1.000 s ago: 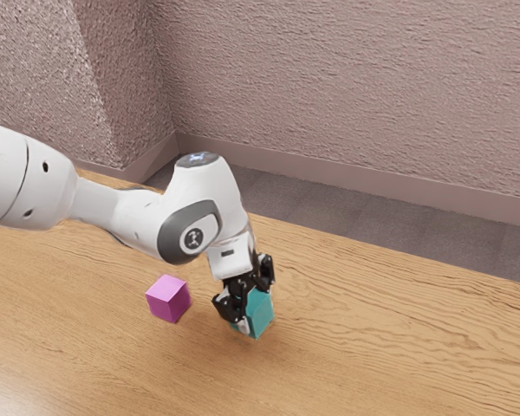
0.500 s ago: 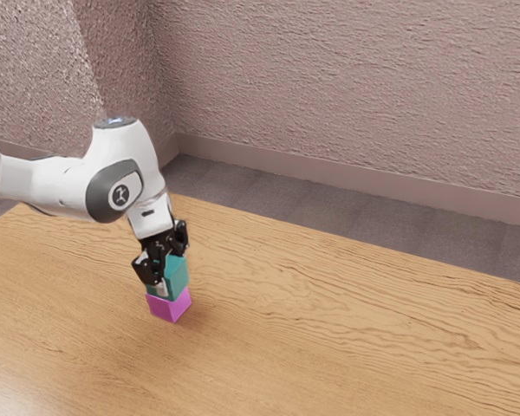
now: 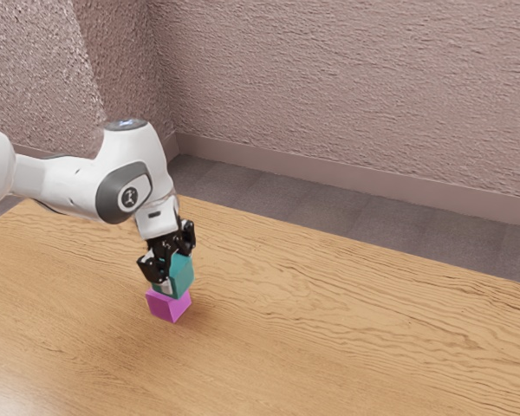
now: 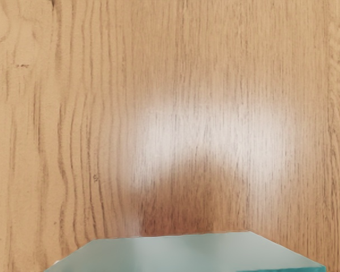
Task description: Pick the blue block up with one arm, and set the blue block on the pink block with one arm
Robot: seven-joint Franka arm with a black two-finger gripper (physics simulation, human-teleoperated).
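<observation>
— Well, has the pincer (image 3: 168,265) got hold of anything?

— Yes, the blue block (image 3: 182,276). The two black fingers are pressed against it from opposite sides, spread just as wide as the block and no wider.

— Where is the block, then?

— Right between the fingertips, tipped a little rather than square. Its underside rests on the pink block (image 3: 168,306), which sits on the table (image 3: 347,329) straight beneath the pincer.

— Are the two lined up?

— Roughly. The blue one looks a touch askew on the pink.

— And from the hand's own camera?

— A pale blue face lies just under the hand. Past it is wood grain, with a dark shadow and a bright sheen.
</observation>
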